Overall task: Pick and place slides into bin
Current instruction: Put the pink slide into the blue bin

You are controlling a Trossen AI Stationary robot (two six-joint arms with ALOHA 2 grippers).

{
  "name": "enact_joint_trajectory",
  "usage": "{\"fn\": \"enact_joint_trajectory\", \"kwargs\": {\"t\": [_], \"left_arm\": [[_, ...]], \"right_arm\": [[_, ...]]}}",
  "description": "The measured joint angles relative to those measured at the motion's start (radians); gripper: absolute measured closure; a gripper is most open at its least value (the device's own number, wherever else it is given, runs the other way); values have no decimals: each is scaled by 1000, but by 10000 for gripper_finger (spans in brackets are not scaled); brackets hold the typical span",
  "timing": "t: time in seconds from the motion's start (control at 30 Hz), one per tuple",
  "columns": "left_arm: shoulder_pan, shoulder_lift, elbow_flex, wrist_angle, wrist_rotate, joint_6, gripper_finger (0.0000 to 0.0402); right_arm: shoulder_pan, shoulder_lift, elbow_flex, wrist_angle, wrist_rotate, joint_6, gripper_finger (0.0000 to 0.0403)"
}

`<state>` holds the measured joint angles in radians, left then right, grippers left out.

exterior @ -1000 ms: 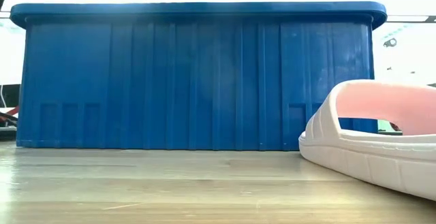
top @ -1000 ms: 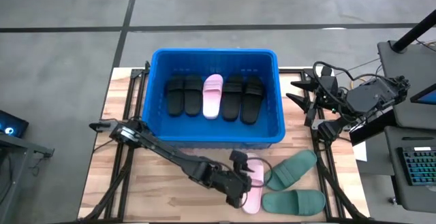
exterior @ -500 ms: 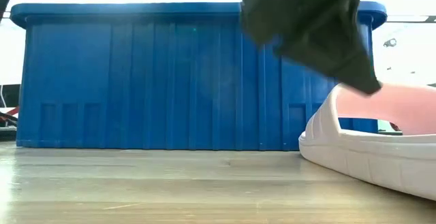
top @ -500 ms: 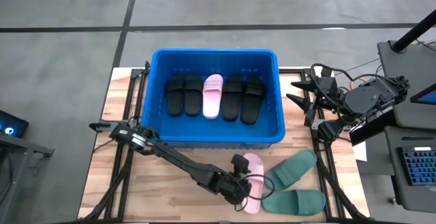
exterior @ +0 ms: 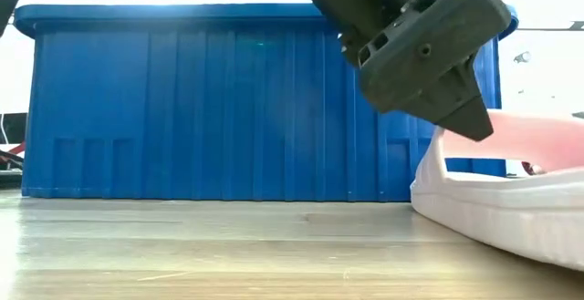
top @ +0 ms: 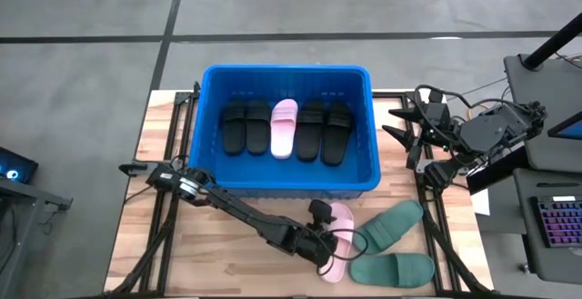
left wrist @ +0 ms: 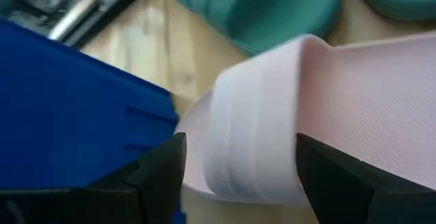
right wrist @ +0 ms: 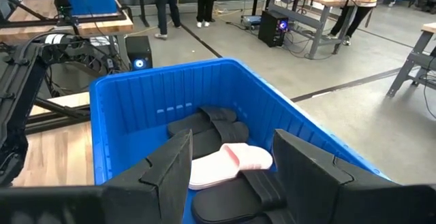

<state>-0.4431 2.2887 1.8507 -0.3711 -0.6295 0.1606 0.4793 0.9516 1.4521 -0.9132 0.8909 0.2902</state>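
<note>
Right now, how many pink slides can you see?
2. One pink slide lies in the blue bin, in the middle of the row between the black ones. The other pink slide is on the table in front of the bin, at the left gripper, beside the green slides.

One blue bin (top: 364,135). Eight slides total: four black slides (top: 246,126) plus one pink slide (top: 284,127) inside the bin, well apart from the left gripper (top: 320,241). One more pink slide (top: 340,244) between that gripper's fingers. Two green slides (top: 389,225) just beside the gripper, on its far side from the arm. Two arms, two grippers; right gripper (top: 406,135) beside the bin.
</note>
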Motion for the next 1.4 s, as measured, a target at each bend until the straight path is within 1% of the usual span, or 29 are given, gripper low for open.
{"fn": "enact_joint_trajectory", "kwargs": {"t": [0.13, 0.27, 0.4, 0.63, 0.7, 0.83, 0.93, 1.03, 1.23, 1.33, 1.4], "left_arm": [[12, 0, -8, 5, -17, 0, 155], [34, 0, -15, 4, 12, -34, 184], [47, 0, -24, 1, 42, -147, 239], [53, 0, -24, 13, 97, -152, 365], [54, 0, -24, 14, 98, -152, 390], [49, -14, -20, -11, 129, -155, 395], [39, -50, -20, -76, 192, -156, 399], [27, -94, -20, -143, 218, -156, 400], [8, -211, -21, -267, 284, -187, 401], [-2, -281, -21, -285, 354, -189, 401], [-6, -330, -21, -268, 367, -191, 401]], "right_arm": [[0, 0, 0, -4, 0, -2, 209], [0, 0, 0, -4, 0, -2, 209], [0, 0, 0, -4, 0, -2, 209], [0, 0, 0, -4, 0, -2, 209], [0, 0, 0, -4, 0, -2, 209], [0, 0, 0, -3, 0, -2, 209], [0, 0, 0, -4, 0, -2, 209], [0, 0, 0, -4, 0, -2, 209], [0, -2, -1, -3, 0, -2, 209], [0, -2, -1, -3, 0, -9, 209], [0, -3, -1, -3, 0, -13, 209]]}}
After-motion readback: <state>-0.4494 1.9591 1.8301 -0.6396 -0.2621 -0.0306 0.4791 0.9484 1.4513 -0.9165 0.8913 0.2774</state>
